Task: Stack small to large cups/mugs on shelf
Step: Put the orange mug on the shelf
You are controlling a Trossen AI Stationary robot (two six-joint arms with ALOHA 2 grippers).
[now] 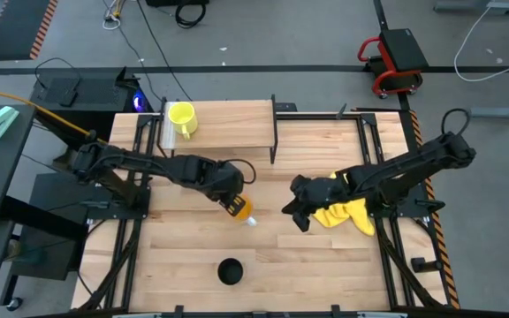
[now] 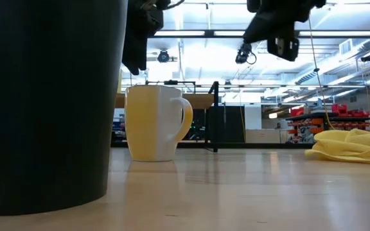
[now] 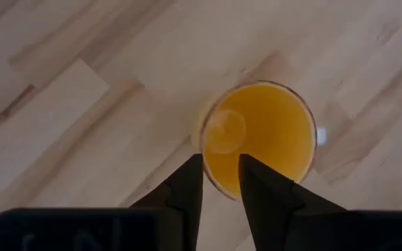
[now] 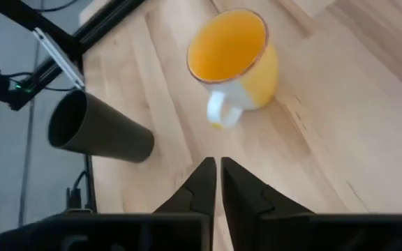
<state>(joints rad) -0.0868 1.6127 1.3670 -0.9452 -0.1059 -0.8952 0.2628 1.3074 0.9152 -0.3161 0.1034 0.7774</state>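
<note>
Black cup (image 2: 47, 102), yellow mug (image 1: 182, 117) on shelf (image 1: 237, 124)

A grey floor (image 1: 263, 35) with loose cables (image 1: 493, 35) surrounds the bench (image 1: 325, 265); a red-and-black cart (image 1: 394, 60) stands nearby. Bright ceiling lights (image 2: 191, 33) run overhead.

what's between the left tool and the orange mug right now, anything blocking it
Nothing visible. The left tool hangs directly above the orange mug, fingers slightly apart over its rim, with only open air between. The yellow mug on the shelf and the black cup stand well aside.
</note>
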